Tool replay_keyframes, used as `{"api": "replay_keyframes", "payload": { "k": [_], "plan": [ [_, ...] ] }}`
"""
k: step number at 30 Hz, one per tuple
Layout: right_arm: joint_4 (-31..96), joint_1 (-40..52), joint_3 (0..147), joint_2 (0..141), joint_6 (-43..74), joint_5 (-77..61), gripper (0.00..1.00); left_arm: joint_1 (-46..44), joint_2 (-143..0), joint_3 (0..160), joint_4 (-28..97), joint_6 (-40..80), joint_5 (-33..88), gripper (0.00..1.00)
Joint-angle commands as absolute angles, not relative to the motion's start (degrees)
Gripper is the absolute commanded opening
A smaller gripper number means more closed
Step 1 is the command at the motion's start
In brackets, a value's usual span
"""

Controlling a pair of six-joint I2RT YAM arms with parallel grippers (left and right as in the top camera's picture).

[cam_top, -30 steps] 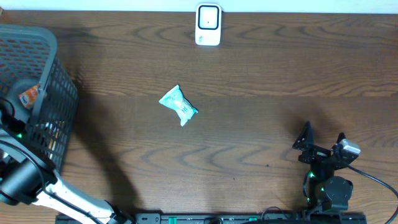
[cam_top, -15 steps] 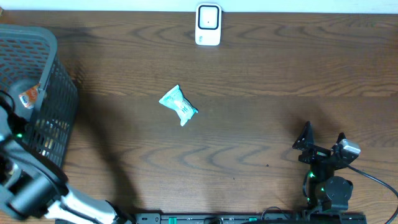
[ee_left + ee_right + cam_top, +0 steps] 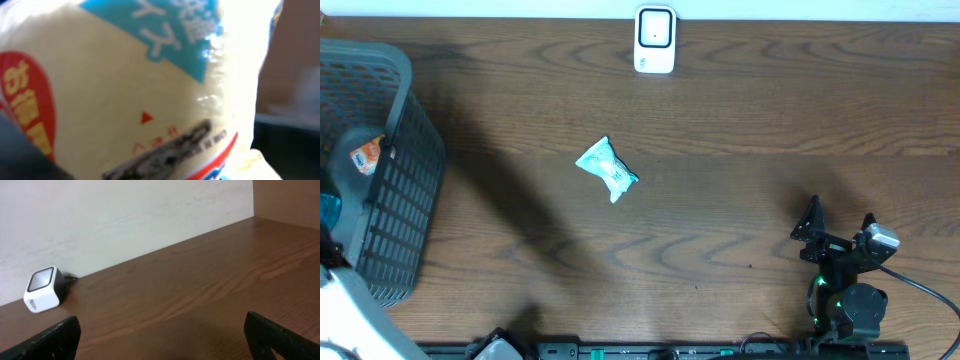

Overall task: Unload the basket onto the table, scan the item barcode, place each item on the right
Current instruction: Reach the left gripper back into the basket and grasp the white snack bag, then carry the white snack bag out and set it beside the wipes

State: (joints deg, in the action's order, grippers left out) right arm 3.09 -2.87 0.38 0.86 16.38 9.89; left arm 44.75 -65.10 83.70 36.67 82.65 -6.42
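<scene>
A cream packet with blue and red print and a dark barcode-like strip fills the left wrist view, pressed close to the camera. My left gripper's fingers are hidden behind it, and it is shut on this packet. In the overhead view the packet does not show. The white barcode scanner stands at the table's far edge, also seen in the right wrist view. My right gripper rests open at the front right, nothing between its fingers.
A dark mesh basket stands at the left with an orange packet inside. A teal packet lies on the wooden table near the middle. A pale wall runs behind the scanner.
My left arm has risen straight up from the basket, mostly leaving the overhead view, and its gripper has closed. The right arm has not moved.
</scene>
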Motion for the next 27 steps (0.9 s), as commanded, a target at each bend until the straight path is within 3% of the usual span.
{"api": "replay_keyframes", "payload": {
  "k": [1,6,12,14,19,27],
  "plan": [
    [3.2,-2.7,0.3,0.7,17.1,9.9,0.99,41.7,-61.3,84.1,26.8,64.8,5.7,0.08],
    [3.2,-2.7,0.3,0.7,17.1,9.9,0.99,28.5,-60.4,84.1,20.7,45.5,15.4,0.07],
    [3.2,-2.7,0.3,0.7,17.1,9.9,0.99,10.0,-64.0,84.1,25.5,24.5,15.1,0.07],
    [3.2,-2.7,0.3,0.7,17.1,10.0,0.99,3.4,-66.9,84.1,31.4,18.9,8.3,0.08],
    [3.2,-2.7,0.3,0.7,17.1,9.9,0.99,-3.3,-75.4,84.1,43.2,17.1,-8.5,0.08],
    [3.2,-2.7,0.3,0.7,17.1,9.9,0.99,-4.9,-94.2,84.1,46.8,13.9,-10.3,0.08]
  ]
}}
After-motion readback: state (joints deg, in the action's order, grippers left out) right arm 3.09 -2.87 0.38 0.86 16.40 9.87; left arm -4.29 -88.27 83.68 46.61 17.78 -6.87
